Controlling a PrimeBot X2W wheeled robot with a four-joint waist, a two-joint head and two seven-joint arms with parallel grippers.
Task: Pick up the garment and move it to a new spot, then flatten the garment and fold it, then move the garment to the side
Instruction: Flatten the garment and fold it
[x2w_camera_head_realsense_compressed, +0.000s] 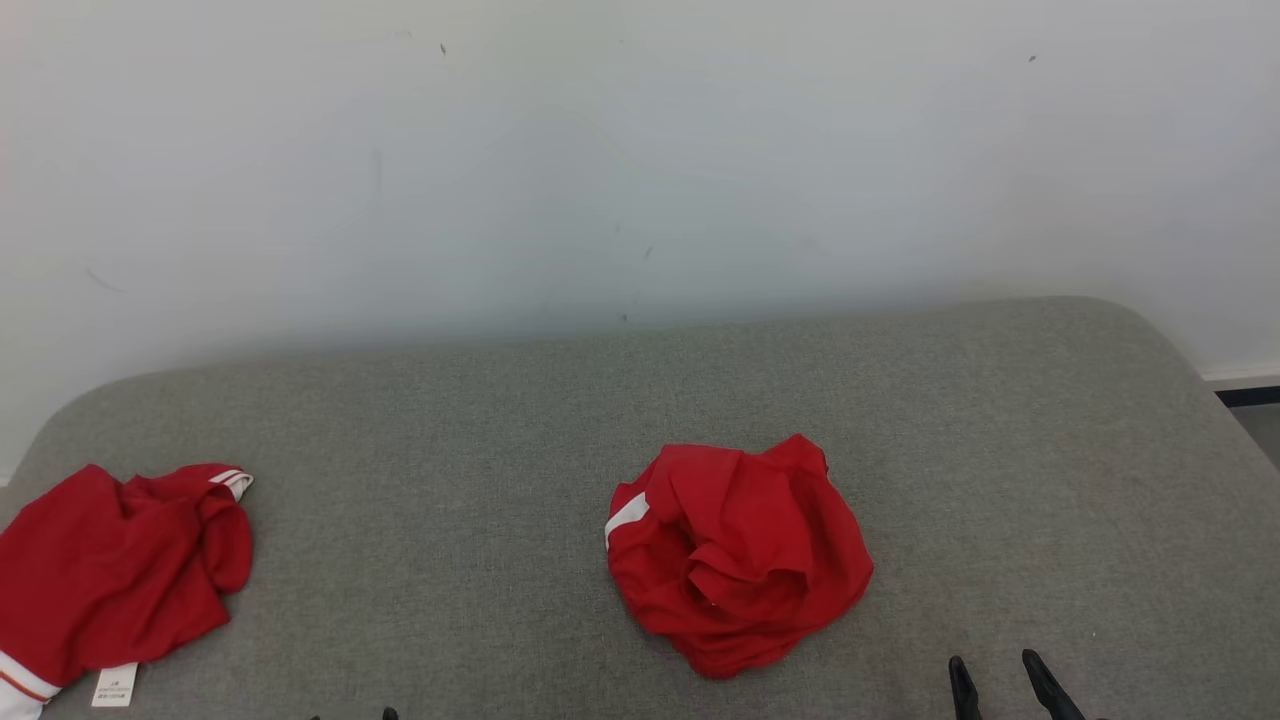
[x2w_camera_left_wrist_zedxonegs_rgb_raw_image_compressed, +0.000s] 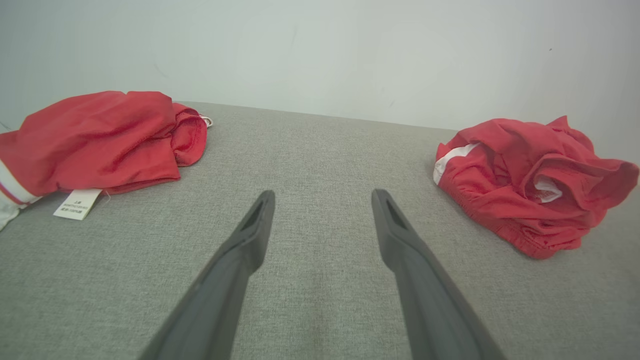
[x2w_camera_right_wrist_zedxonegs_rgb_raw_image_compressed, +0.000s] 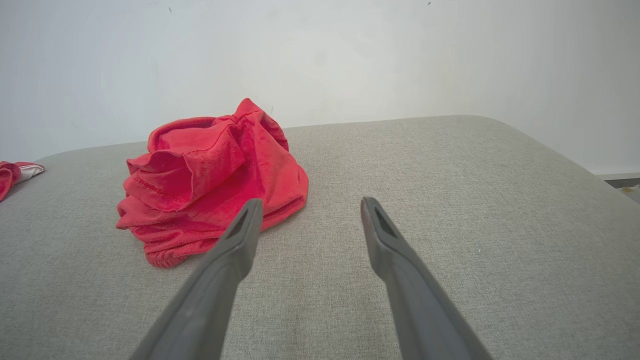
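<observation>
A crumpled red garment (x2w_camera_head_realsense_compressed: 738, 553) with a white stripe lies in a heap at the middle of the grey cushioned surface (x2w_camera_head_realsense_compressed: 480, 420). In the left wrist view the garment (x2w_camera_left_wrist_zedxonegs_rgb_raw_image_compressed: 527, 182) is off to the right; in the right wrist view it (x2w_camera_right_wrist_zedxonegs_rgb_raw_image_compressed: 210, 182) lies ahead to the left. My right gripper (x2w_camera_head_realsense_compressed: 1000, 665) stands open near the front edge, just right of the heap, with nothing between its fingers (x2w_camera_right_wrist_zedxonegs_rgb_raw_image_compressed: 240, 235). My left gripper (x2w_camera_left_wrist_zedxonegs_rgb_raw_image_compressed: 322, 197) is open too, empty, over bare fabric; its fingertips (x2w_camera_head_realsense_compressed: 388, 714) peek in at the bottom edge.
A second red garment (x2w_camera_head_realsense_compressed: 110, 570) with white trim and a white label (x2w_camera_head_realsense_compressed: 115, 685) lies at the far left of the surface, also seen as a red pile (x2w_camera_left_wrist_zedxonegs_rgb_raw_image_compressed: 100, 140) in the left wrist view. A pale wall (x2w_camera_head_realsense_compressed: 640, 150) rises behind. The surface's right end is rounded.
</observation>
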